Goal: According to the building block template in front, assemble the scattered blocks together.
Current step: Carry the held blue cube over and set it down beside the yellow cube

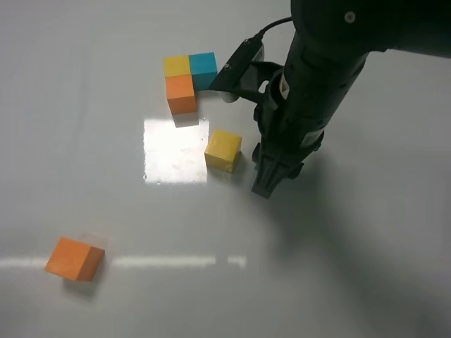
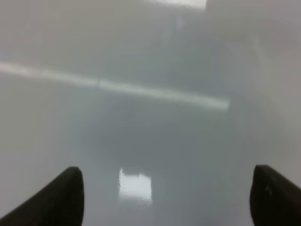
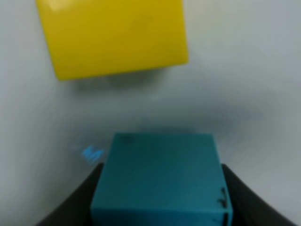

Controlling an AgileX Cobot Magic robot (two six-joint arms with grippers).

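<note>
teal block [image 3: 160, 174] is sitting pinched in my right claw [image 3: 160, 207], just beside the yellow block [image 3: 113, 35] on the counter [image 1: 338, 267]. i'm judging the next move as sliding it flush against yellow (as the template [image 1: 187, 77] shows). left claw [image 2: 164, 197] is hanging spread.

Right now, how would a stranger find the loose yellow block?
Find the bright square of glare in the middle of the white table. The loose yellow block sits at its right edge, beside the black right gripper. Unlike the yellow cube in the joined template farther back, it touches no other block.
</note>
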